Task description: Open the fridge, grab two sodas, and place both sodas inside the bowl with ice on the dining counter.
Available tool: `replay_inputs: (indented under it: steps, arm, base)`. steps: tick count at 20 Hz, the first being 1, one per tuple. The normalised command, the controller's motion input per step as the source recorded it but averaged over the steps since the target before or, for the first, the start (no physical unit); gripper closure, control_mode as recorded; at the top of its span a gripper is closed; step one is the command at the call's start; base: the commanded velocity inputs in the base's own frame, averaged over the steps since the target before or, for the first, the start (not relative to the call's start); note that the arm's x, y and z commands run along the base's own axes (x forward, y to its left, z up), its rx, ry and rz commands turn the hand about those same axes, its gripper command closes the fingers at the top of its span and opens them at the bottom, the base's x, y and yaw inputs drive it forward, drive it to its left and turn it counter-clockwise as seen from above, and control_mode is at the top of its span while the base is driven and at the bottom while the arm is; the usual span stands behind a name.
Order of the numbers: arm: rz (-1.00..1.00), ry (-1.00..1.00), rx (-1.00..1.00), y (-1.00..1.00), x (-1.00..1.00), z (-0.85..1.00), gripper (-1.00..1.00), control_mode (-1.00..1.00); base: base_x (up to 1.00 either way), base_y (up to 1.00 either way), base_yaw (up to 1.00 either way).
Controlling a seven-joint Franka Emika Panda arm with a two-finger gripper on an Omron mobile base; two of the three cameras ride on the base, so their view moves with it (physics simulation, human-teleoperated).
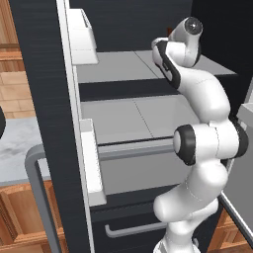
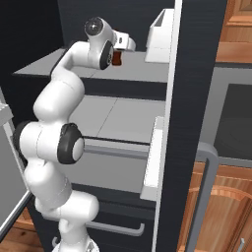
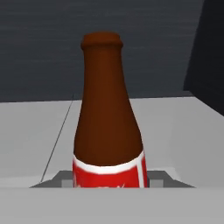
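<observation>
Wood cabinets (image 1: 20,207) low left of left base view, grey marble counter (image 1: 17,148) above them. In right base view, wood cabinet (image 2: 231,206) lower right with black oven front (image 2: 234,123) above, wood upper cabinet (image 2: 238,24) top right.

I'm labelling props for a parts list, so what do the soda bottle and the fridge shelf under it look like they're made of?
The soda bottle looks like smooth brown glass, though glossy plastic is possible: soft sheen on the neck, and a red, white-edged label wraps the body. The fridge shelf looks like matte pale grey plastic or painted metal: flat, with no reflections.
</observation>
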Motion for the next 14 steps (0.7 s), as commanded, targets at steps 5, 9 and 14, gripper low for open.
replay_inputs:
  steps: [5, 9, 14]
  arm:
    - [0.05, -0.12, 0.00, 0.00, -0.94, -0.03, 1.00, -1.00]
    - [0.08, -0.12, 0.00, 0.00, -1.00, -0.09, 1.00, -1.00]
    - [0.00, -0.07, 0.01, 0.00, -1.00, 0.00, 1.00, -1.00]
  base:
    - [0.00, 0.00, 0.00]
    - [0.00, 0.00, 0.00]
    - [0.00, 0.00, 0.00]
